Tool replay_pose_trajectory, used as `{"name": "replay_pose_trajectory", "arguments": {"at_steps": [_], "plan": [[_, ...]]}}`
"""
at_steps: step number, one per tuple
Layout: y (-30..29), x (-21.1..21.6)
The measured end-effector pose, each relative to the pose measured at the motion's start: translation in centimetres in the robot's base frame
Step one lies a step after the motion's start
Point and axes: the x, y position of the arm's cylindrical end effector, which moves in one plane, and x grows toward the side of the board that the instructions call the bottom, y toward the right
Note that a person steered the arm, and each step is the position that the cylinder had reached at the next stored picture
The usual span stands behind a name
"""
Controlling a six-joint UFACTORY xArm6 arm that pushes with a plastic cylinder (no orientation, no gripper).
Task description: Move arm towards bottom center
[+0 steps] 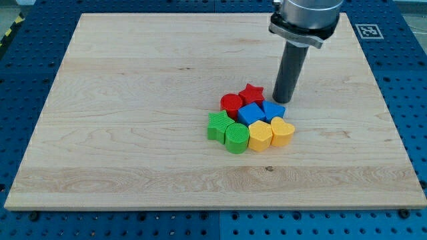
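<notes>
Where it stands upright, my tip (285, 101) adjoins the red star (251, 93).

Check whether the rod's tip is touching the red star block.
Cannot tell. In the camera view my tip stands just right of the red star, with only a sliver between them, too narrow to settle.

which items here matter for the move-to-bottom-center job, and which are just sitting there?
In the job:
- my tip, at the cluster's upper right, beside the blue blocks
- wooden board, whose bottom centre is the target

Just lying about, bunched together:
- red star
- red cylinder
- blue cube
- blue block
- green star
- green cylinder
- two yellow blocks
</notes>
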Motion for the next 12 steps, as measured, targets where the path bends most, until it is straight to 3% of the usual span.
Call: {"name": "replay_pose_trajectory", "arguments": {"at_steps": [3,7,12], "plan": [[-2.0,-0.2],[0.5,0.7],[4.8,8.1]]}}
